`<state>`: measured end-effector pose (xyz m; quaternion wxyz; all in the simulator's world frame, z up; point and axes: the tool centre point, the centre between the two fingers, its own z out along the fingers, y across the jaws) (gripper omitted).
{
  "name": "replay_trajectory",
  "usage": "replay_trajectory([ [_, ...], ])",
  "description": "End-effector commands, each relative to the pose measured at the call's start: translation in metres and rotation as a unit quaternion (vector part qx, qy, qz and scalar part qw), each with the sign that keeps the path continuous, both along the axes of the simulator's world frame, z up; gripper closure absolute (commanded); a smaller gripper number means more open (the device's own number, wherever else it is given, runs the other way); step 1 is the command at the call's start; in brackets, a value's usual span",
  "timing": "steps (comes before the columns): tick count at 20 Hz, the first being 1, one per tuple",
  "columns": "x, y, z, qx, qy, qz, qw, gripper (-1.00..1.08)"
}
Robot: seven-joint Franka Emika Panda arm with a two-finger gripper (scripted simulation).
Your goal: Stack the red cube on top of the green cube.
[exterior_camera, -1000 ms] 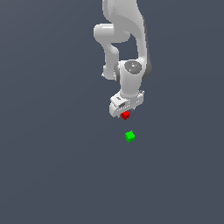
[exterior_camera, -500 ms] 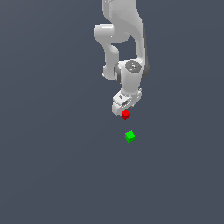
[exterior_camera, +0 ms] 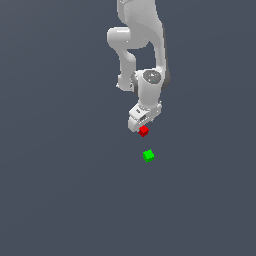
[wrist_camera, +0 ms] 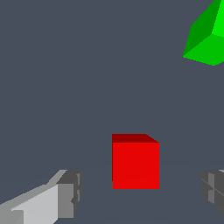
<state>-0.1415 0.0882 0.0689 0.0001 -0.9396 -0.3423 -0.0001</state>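
The red cube (exterior_camera: 143, 131) lies on the dark grey floor right under the white arm's hand. In the wrist view the red cube (wrist_camera: 135, 162) sits between the two grey fingertips, with a visible gap on each side. My gripper (exterior_camera: 141, 125) (wrist_camera: 140, 190) is open and straddles the cube without touching it. The green cube (exterior_camera: 148, 155) rests on the floor a short way nearer the camera than the red one, apart from it. The wrist view catches only part of the green cube (wrist_camera: 208, 37) at a corner of the picture.
The Panda arm (exterior_camera: 142, 45) rises behind the cubes at the top of the exterior view. A plain dark grey floor (exterior_camera: 60, 190) surrounds the cubes, and no other objects show.
The hand stays at the red cube much as before, with only a very slight shift. Neither cube has moved.
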Motion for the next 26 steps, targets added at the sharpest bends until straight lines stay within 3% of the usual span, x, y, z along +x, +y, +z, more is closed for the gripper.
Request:
replay_trajectory([
  [1, 0.0, 0.0, -0.003, 0.0, 0.0, 0.0, 1.0, -0.92],
  [17, 0.0, 0.0, -0.049, 0.0, 0.0, 0.0, 1.0, -0.92],
  [18, 0.0, 0.0, -0.049, 0.0, 0.0, 0.0, 1.0, 1.08],
  [26, 0.0, 0.0, -0.049, 0.0, 0.0, 0.0, 1.0, 1.08],
])
